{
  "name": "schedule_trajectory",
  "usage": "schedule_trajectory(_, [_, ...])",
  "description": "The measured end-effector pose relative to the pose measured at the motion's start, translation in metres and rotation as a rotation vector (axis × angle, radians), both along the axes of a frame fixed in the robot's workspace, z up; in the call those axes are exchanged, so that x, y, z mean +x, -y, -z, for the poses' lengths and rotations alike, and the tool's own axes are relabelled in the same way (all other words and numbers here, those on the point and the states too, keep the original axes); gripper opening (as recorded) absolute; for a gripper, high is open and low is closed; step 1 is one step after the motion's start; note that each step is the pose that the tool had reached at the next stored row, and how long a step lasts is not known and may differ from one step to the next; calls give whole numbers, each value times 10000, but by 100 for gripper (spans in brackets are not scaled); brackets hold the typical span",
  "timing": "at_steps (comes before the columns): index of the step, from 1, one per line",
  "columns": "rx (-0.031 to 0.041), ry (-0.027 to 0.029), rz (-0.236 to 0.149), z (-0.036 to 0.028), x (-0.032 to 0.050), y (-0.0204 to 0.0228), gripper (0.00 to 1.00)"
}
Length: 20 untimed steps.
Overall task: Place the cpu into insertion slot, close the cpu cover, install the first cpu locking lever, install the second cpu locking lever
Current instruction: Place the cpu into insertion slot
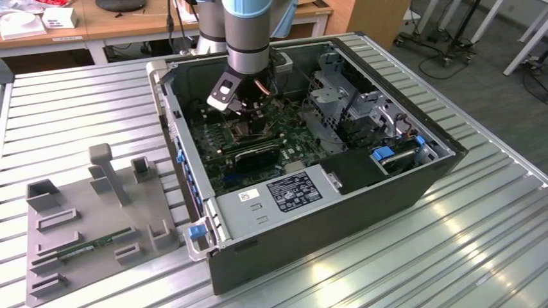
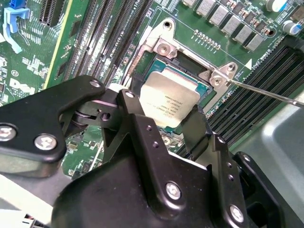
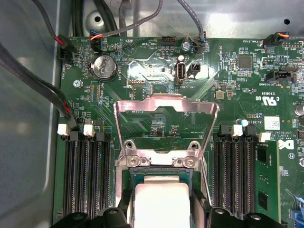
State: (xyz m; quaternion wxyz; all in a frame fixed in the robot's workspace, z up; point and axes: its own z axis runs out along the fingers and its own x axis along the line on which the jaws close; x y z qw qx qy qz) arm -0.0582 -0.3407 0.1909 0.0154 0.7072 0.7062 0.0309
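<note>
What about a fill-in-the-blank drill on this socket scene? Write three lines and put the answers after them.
1. The hinged cover stands ___.
2. The tool is nearest the ___.
3. The board is coloured ___.
Missing words: open; cpu; green.

cpu [image 2: 168, 102] in insertion slot [image 2: 142, 66], cpu cover [image 3: 166, 105] (swung open) at slot's edge; memory slots [image 3: 85, 180] either side
</note>
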Motion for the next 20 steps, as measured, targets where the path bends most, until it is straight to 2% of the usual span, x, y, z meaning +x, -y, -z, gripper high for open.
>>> schedule_trajectory(4, [6, 5, 0, 1, 1, -1, 55])
schedule_trajectory(20, [10, 7, 5, -39, 1, -2, 55])
